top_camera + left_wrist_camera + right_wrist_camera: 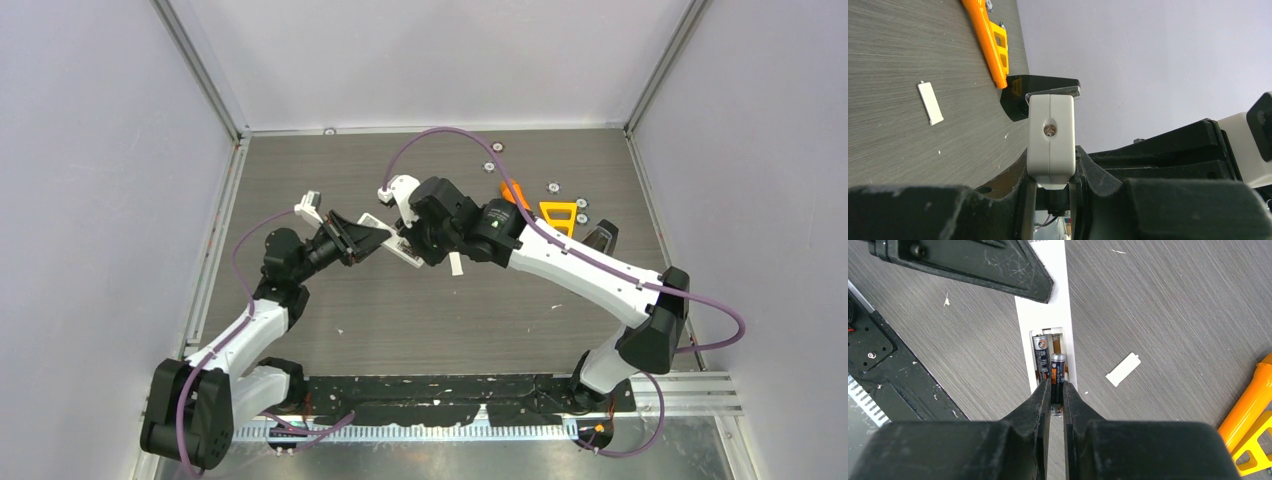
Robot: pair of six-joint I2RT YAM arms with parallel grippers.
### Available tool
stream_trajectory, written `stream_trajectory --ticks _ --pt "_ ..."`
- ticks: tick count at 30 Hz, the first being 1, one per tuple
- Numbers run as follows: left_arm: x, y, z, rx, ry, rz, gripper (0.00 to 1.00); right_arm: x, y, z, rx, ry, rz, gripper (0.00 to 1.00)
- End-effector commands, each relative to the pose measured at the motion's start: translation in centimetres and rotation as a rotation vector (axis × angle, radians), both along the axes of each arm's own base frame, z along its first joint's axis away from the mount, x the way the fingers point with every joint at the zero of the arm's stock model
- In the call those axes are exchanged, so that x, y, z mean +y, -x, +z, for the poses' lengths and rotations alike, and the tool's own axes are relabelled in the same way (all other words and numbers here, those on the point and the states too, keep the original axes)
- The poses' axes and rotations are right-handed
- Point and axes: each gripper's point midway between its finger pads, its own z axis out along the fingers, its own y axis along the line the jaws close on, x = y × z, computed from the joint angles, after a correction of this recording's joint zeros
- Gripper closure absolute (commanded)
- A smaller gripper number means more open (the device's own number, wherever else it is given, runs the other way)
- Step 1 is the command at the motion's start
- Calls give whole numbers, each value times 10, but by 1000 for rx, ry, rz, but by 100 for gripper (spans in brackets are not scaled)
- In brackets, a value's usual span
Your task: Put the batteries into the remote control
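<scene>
The right gripper (1057, 387) has its jaws closed tight on the held battery (1058, 371). They pinch its lower half, so its upper end is free to tip into the open compartment in the back of the remote control (1045, 315). The held battery sits over the empty slot, right beside the seated battery (1041, 356), which lies in the neighbouring slot.

As I judge it, the low grip leaves the leading end clear to meet its contact. The jaws would have to release before the held battery can lie flat.

The left gripper (366, 238) has its jaws clamped on the far end of the remote control, with the plain back turned up. This is probably so the remote control cannot slide while the held battery is pushed in. The remote control is held up off the table (1173, 300).

The white battery cover (1123, 369) lies on the table near the remote control, off to one side and out of the way. An orange flashlight (1248, 402) lies well apart from the remote control.

Nothing crowds the compartment except the right jaws themselves, at its near end.
</scene>
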Motion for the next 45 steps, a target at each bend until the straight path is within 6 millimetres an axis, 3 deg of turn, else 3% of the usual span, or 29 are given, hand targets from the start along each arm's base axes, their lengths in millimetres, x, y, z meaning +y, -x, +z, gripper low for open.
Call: stream_trajectory --ticks 1,15,22,27,35,36,40,45 --pt "-1 -2 31 -105 13 3 100 11 1 21 -47 -42 50 93" --pt "-4 2 32 -107 9 -19 100 6 -9 9 -72 35 8 89" --pt "-4 2 30 -89 5 -18 100 4 -9 17 -84 27 -12 75" --pt "-3 1 25 -71 0 -9 100 7 -4 32 -70 -38 -12 53" --pt "-2 1 25 -35 33 1 100 -2 -3 62 -46 -190 -100 41" --pt "-2 1 26 -29 49 3 100 -4 -3 58 -27 -204 -112 37" --pt "1 3 46 -11 156 19 100 -26 -9 75 53 -362 -226 32" --pt "5 8 74 23 261 27 100 -34 -6 111 62 -570 -298 26"
